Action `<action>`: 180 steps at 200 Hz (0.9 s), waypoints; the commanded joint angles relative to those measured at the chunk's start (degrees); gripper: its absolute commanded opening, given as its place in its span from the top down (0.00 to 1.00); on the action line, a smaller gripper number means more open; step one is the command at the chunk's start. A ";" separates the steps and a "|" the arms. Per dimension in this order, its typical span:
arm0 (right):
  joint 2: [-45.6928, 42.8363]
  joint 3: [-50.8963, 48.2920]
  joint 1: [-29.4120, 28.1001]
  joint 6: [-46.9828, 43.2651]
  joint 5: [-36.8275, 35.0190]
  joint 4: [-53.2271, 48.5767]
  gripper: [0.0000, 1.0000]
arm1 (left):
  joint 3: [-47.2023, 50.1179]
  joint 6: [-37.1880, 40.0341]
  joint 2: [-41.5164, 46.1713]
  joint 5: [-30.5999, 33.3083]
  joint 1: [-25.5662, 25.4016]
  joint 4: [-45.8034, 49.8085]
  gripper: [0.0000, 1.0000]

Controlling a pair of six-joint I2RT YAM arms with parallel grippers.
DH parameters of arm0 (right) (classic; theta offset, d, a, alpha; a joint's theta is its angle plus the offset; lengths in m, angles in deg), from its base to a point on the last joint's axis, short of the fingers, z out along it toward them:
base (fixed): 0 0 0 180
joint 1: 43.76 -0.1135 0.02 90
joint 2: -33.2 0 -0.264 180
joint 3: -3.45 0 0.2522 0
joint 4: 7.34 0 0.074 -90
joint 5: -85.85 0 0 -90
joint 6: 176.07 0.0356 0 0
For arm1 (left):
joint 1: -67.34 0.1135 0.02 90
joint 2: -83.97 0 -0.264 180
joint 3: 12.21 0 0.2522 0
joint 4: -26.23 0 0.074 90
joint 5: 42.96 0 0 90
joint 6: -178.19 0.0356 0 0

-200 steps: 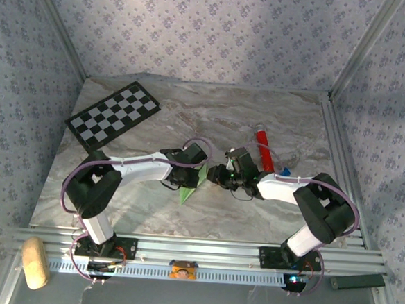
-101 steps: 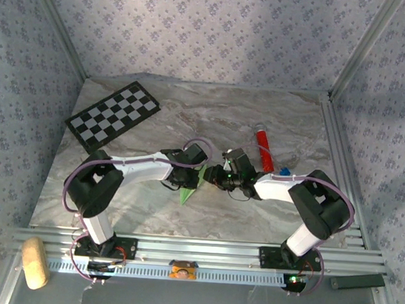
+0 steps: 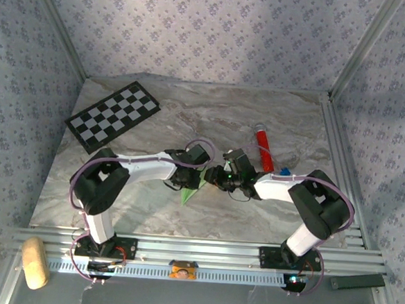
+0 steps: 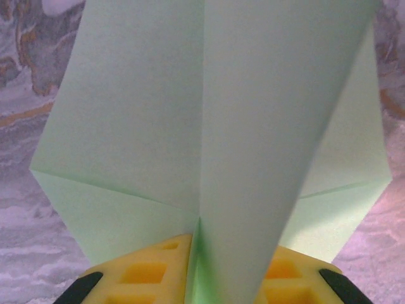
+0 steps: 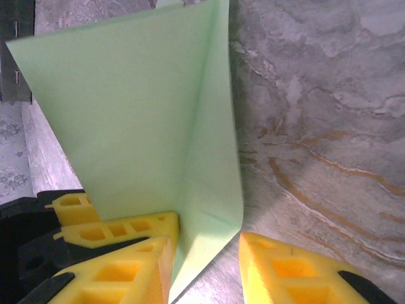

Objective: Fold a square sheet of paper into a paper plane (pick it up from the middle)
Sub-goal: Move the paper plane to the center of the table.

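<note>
one paper plane (image 3: pixel 189 193), one tube (image 3: pixel 263 146), one checkerboard (image 3: pixel 113 116)

Marble-look tabletop (image 3: pixel 150 211). Lilac floral wallpaper walls (image 3: pixel 211 27) left, right and far. Aluminium posts (image 3: pixel 58 27) in far corners, slotted aluminium rail (image 3: pixel 202 249) along near edge. Light even.

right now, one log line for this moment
phase: mid-fold | left tool: part open astride paper crease | right tool: open around paper edge | red tube: lying aside

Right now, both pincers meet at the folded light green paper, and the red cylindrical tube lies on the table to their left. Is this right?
No. The red cylindrical tube lies to their right, as the top external view shows. The rest holds.
</note>
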 commanded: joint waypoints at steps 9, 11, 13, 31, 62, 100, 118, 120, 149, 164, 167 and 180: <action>-4.98 -1.91 1.57 -0.16 -3.40 -3.25 0.66 | -3.45 -4.51 -4.10 3.98 -0.46 3.30 0.80; -5.30 -2.07 1.66 -0.15 -3.45 -3.30 0.66 | -3.69 -4.70 -4.30 4.09 -0.45 3.43 0.80; -5.61 -2.25 1.77 -0.15 -3.59 -3.49 0.66 | -4.01 -4.97 -4.48 4.21 -0.45 3.62 0.80; -8.37 -3.37 3.02 -0.71 -4.21 -5.54 0.65 | -6.69 -7.71 -6.40 5.35 -0.45 5.46 0.79; -12.80 -5.09 4.67 -1.58 -4.81 -8.61 0.65 | -10.92 -11.25 -9.76 6.21 -0.52 7.31 0.75; -17.51 -6.94 6.75 -2.04 -5.16 -10.81 0.64 | -15.03 -11.36 -12.64 6.12 -0.46 7.03 0.71; -19.21 -7.77 7.58 -2.00 -5.40 -11.66 0.63 | -16.59 -11.35 -13.94 6.24 -0.45 7.57 0.70; -19.43 -7.91 7.69 -2.00 -5.40 -11.73 0.63 | -16.64 -11.42 -14.08 6.31 -0.45 7.64 0.70; -22.02 -8.55 8.78 -2.17 -5.44 -13.10 0.61 | -17.86 -12.02 -14.68 5.74 -0.19 7.70 0.67; -23.41 -8.42 9.04 -2.75 -6.01 -14.37 0.60 | -18.06 -12.35 -13.74 5.57 -0.28 7.76 0.67; -23.69 -8.34 9.06 -2.92 -6.11 -14.82 0.60 | -18.06 -12.45 -13.45 5.67 -0.28 7.78 0.67; -24.95 -8.06 9.19 -3.90 -7.45 -17.02 0.60 | -17.98 -13.10 -12.11 6.36 -0.23 8.04 0.67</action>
